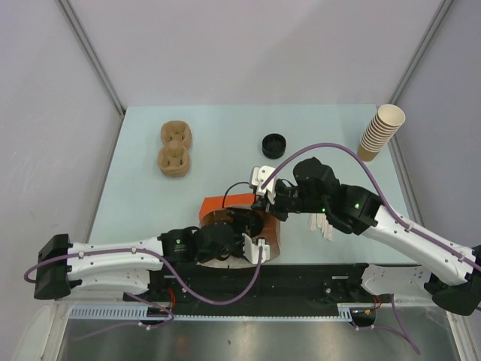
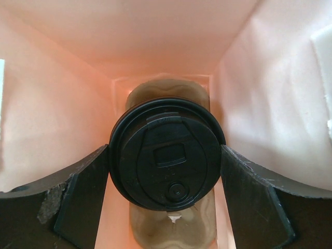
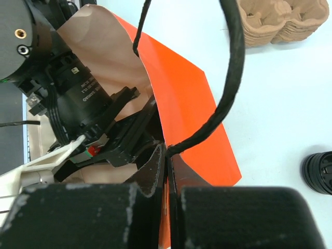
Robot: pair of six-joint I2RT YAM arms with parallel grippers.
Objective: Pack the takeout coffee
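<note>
Keep the right gripper's (image 3: pixel 167 179) jaws pinched shut on the orange bag's (image 3: pixel 192 104) 1 o'clock rim while the left gripper (image 2: pixel 166 179), jaws clasping the takeout coffee (image 2: pixel 166 148), lowers it plumb into the cup carrier (image 2: pixel 171 234)

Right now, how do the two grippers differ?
The left gripper is deep inside the orange bag; the right gripper is outside at its rim. Left's jaws stand wide, clasping the takeout coffee; right's are pinched shut on the bag's edge. Both are at the same bag.

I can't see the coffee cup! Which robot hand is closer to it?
The left hand: it holds the coffee cup between its fingers, down inside the orange bag. The right hand is outside, pinching the bag's edge.
</note>
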